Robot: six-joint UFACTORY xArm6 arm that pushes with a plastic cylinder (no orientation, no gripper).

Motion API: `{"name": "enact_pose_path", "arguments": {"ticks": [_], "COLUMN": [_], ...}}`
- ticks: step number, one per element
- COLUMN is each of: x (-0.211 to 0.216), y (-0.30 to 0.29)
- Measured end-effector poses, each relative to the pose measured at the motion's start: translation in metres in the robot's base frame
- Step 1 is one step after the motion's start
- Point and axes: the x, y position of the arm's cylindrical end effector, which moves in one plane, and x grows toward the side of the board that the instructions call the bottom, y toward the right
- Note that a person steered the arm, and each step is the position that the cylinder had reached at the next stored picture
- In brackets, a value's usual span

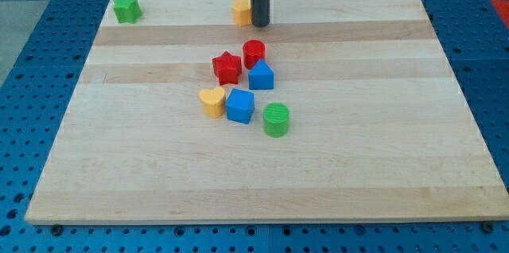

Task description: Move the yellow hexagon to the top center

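Yellow hexagon (pixel 242 12) sits at 12 o'clock edge of the board (pixel 382 165), roughly top center already. My tip (pixel 260 25) touches its 3 o'clock side, likely nudging or finishing the push. No gripper here, just a rod, nothing grasped. Other blocks cluster mid-board, untouched.

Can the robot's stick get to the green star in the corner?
Probably yes. My tip is at the view's top, right beside the yellow hexagon. The green star sits alone at the top left, but the hexagon lies between, so I'd go around it.
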Motion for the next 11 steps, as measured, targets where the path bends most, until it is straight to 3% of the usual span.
{"name": "enact_pose_path", "arguments": {"ticks": [1,2,3,6,9,11], "x": [0.019,0.009,-0.010,-0.023,-0.019,0.058], "y": [-0.026,-0.070,-0.078,-0.032,-0.022,-0.119]}}
